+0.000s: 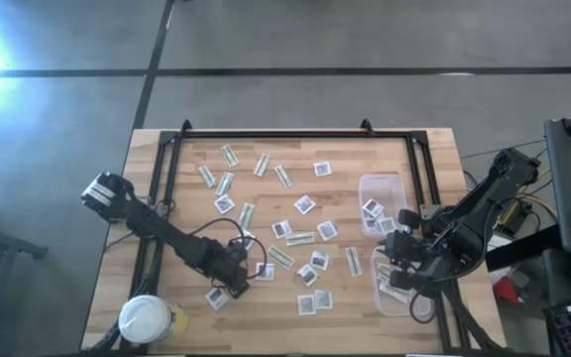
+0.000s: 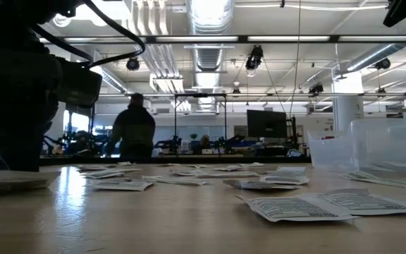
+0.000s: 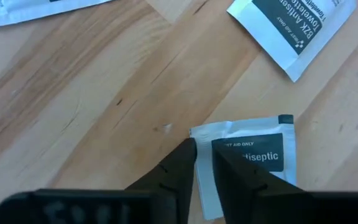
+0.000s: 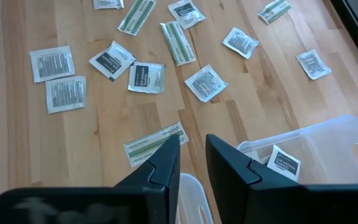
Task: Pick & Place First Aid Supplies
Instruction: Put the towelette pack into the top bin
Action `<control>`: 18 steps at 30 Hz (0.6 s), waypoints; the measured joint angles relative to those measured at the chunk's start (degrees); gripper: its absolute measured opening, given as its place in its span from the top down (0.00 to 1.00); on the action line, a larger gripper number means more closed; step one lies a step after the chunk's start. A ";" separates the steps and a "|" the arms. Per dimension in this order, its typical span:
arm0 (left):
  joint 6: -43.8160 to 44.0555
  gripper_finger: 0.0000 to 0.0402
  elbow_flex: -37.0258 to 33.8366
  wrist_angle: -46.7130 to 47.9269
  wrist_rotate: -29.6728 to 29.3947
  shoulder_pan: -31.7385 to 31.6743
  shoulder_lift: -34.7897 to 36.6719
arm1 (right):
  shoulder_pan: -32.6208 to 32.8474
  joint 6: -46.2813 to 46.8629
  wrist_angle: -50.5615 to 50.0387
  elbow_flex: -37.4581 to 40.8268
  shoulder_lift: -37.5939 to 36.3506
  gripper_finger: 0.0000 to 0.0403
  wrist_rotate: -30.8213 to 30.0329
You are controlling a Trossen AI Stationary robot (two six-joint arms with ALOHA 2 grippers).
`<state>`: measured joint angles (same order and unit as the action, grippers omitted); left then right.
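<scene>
Several first aid supplies lie flat across the wooden table: square white packets (image 1: 305,205) and narrow green-and-white strips (image 1: 300,238). My left gripper (image 1: 236,286) points down near the table's front edge. Its fingers stand a narrow gap apart over one white packet with dark print (image 3: 253,155). My right gripper (image 1: 397,260) hangs above the clear tubs at the right; its fingers are slightly apart with nothing between them (image 4: 193,149). A square packet (image 4: 283,163) lies in the tub below it. My left gripper comes from above, pointing down, at one side margin of the packet (image 3: 204,134). One fingertip (image 3: 184,155) stands by the packet's corner and the other over its dark print. The packet lies flat on the table. Whether the fingertips touch it, I cannot tell.
Two clear plastic tubs stand at the right, one farther back (image 1: 382,188) and one nearer (image 1: 404,297), both holding packets. A round jar with a white lid (image 1: 147,322) stands at the front left corner. A black frame (image 1: 167,169) borders the work area. A person stands in the room behind.
</scene>
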<state>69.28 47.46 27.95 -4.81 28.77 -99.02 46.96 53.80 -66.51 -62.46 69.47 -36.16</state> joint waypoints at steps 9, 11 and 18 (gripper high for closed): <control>-0.21 0.99 0.45 -1.02 -1.87 0.15 0.01 | 0.00 0.02 0.00 0.00 0.00 0.82 -0.02; -0.22 0.99 0.46 -1.46 -2.35 0.17 -0.02 | 0.00 0.11 -0.01 0.00 0.00 0.81 -0.02; -0.24 1.00 0.47 -3.01 -3.79 0.21 1.75 | 0.00 0.16 0.20 0.00 0.00 0.81 -0.02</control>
<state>69.04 47.93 24.94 -8.60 28.98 -97.28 46.96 53.96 -66.31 -62.46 69.47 -36.18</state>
